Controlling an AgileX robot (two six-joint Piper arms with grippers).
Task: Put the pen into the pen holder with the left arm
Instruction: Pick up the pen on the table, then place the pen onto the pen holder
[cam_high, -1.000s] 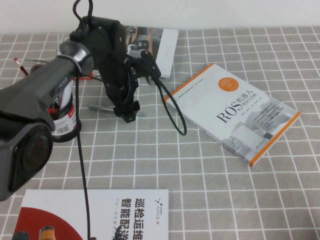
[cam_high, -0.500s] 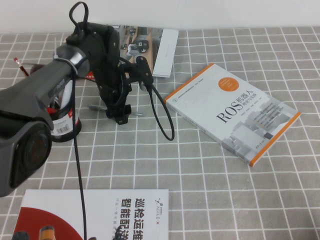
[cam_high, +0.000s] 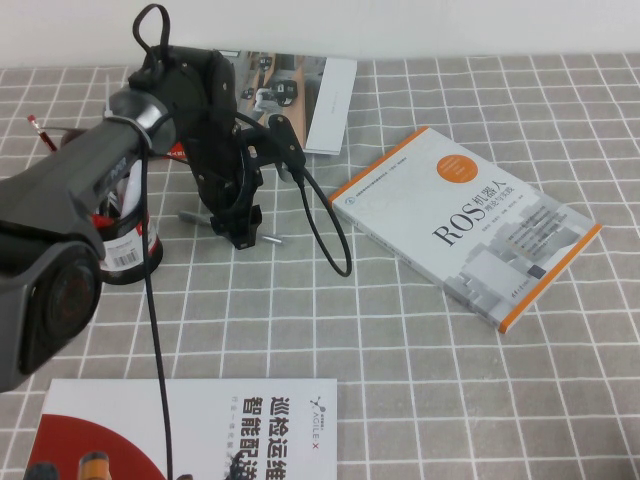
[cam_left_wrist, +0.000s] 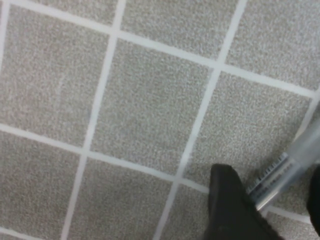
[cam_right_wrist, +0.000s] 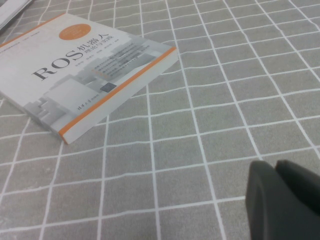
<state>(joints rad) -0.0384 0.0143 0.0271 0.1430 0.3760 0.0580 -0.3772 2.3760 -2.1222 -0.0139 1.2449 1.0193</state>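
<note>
High view: left gripper (cam_high: 243, 228) down on pen (cam_high: 270, 240), far-left of table (cam_high: 420, 380); pen lies flat, axis left-right, pen holder (cam_high: 125, 245) just left.
Left wrist view: fingers (cam_left_wrist: 232, 210) straddle the barrel, pinch not closed.
Right wrist view: right gripper (cam_right_wrist: 277, 172) idle, pressed together.

One slim grey-silver pen (cam_high: 190, 216), one round black mesh pen holder (cam_high: 128, 250), three printed books: orange-edged ROS (cam_high: 470, 225), red-and-white (cam_high: 190, 430), and glossy white (cam_high: 310, 85).

Robotics lab desk: ROS textbook (cam_high: 468, 226), AgileX brochure (cam_high: 190, 430), checked cloth (cam_high: 420, 370).
</note>
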